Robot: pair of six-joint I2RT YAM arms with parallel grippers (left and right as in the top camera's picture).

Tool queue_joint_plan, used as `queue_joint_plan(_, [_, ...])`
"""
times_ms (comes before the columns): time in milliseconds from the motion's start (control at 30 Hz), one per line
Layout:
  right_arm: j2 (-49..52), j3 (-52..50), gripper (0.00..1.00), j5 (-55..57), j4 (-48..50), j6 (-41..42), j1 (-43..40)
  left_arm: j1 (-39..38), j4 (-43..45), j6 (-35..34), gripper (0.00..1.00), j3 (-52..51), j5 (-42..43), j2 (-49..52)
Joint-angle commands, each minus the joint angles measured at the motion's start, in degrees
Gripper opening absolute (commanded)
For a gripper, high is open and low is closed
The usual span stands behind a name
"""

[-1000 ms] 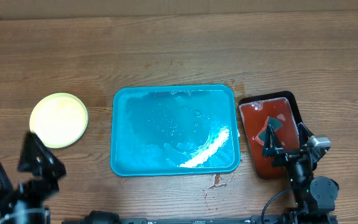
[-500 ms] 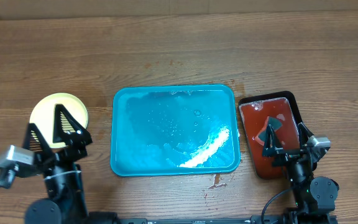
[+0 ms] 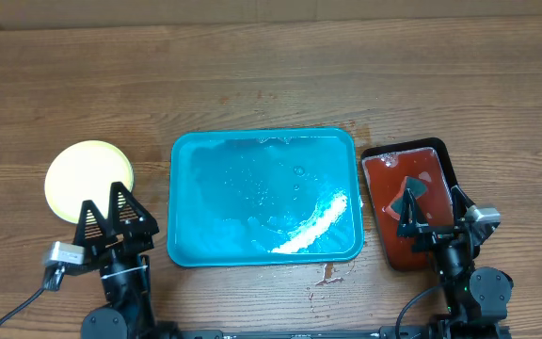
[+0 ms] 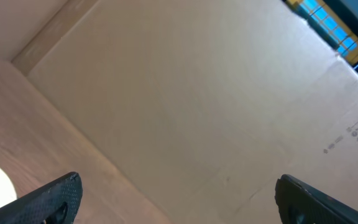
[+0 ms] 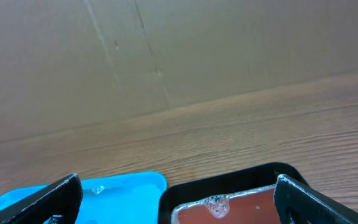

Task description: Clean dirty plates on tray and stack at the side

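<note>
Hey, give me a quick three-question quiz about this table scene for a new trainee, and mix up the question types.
1. True or false: a plate lies inside the large turquoise rectangular plastic tray.
2. Where is the pale yellow round plastic plate?
A. on the wooden table, left of the tray
B. inside the tray
C. held in a gripper
3. In one word: how do the jaws of the left gripper and the right gripper stand?

Key: 1 false, the tray holds only wet patches. 2 A. 3 open, both of them, holding nothing.
</note>
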Motion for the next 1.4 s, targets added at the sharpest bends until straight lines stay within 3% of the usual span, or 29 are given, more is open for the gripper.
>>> queue_joint_plan(0, [-0.46, -0.59, 1.00, -0.07, 0.31, 0.26, -0.35, 0.39, 1.01, -3.54, 1.00, -2.69, 0.61, -0.92])
queue_joint_plan(233, [-0.46, -0.59, 1.00, -0.07, 0.31, 0.26, -0.35, 0.39, 7.56, -0.70, 0.99, -10.86, 3.63, -0.92])
queue_joint_plan(533, [-0.46, -0.59, 1.00, -0.07, 0.31, 0.26, -0.35, 0.39, 9.14, 25.51, 1.00, -12.87, 19.08, -0.92])
queue_joint_plan(600, [-0.46, -0.59, 1.00, -0.07, 0.31, 0.26, -0.35, 0.39, 7.43, 28.70, 1.00, -12.87, 20.94, -0.92])
queue_joint_plan(1000, [-0.46, -0.59, 1.00, -0.07, 0.31, 0.26, -0.35, 0.39, -6.34, 28.92, 1.00, -12.87, 20.85, -0.92])
queue_joint_plan(1367, [-0.46, -0.59, 1.00, -0.09, 0.31, 0.26, -0.35, 2.27, -6.29, 34.77, 1.00, -12.87, 20.46, -0.90])
